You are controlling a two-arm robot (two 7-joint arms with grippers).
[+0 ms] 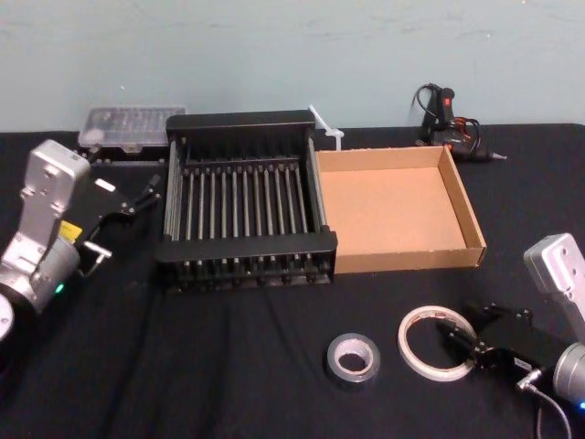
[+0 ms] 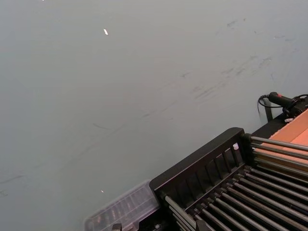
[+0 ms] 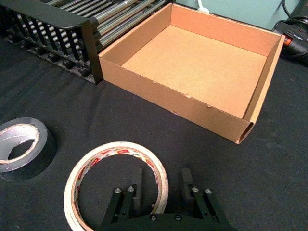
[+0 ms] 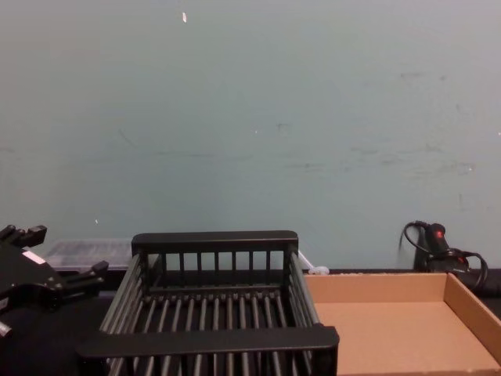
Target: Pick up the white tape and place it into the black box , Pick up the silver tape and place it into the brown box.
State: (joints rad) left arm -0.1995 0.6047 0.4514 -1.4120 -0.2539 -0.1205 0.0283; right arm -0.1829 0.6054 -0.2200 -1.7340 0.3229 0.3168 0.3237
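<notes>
The white tape lies flat on the black cloth at the front right. My right gripper is down over its near side. It is open, with one finger inside the ring and the other outside, a small gap on each side of the wall. The silver tape lies flat just left of the ring. Behind them stand the black box and, to its right, the brown box. My left gripper hovers open left of the black box.
A clear plastic case sits beside the black box at the back left. A glue gun with its cable lies behind the brown box, and a white strip pokes up between the two boxes. A pale wall closes the back.
</notes>
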